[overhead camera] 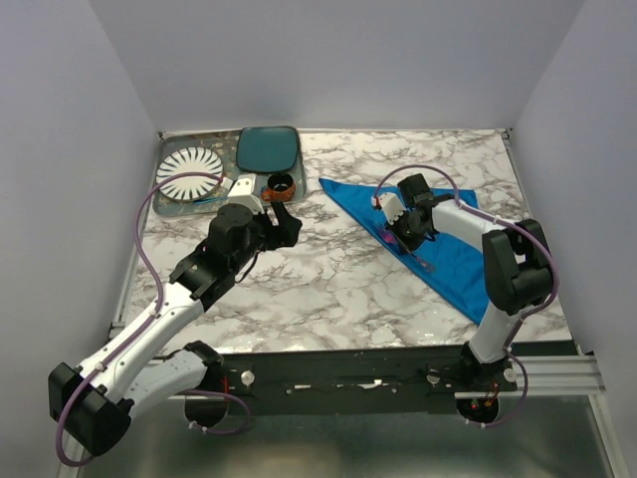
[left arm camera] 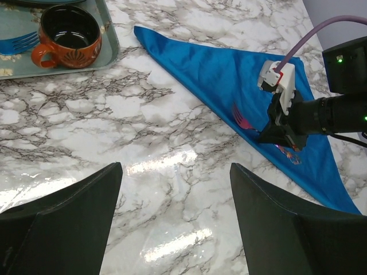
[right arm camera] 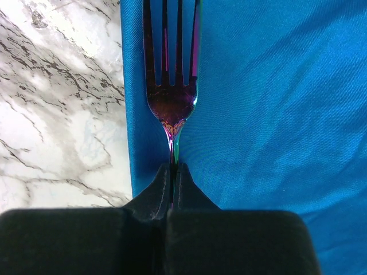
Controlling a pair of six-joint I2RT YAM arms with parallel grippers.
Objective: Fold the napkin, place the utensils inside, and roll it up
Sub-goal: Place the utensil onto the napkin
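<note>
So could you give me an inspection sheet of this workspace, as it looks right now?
Surface: marble table, glossy.
Job's things: blue napkin folded into a triangle, lying flat; fork on it near one edge, pinched at the neck.
Clutter: tray at far left with white plate, teal plate, orange mug.
Grippers: left gripper open, holding nothing; right gripper shut on the fork.
Cables: purple cable looped along each arm.
Surroundings: plain pale walls.
</note>
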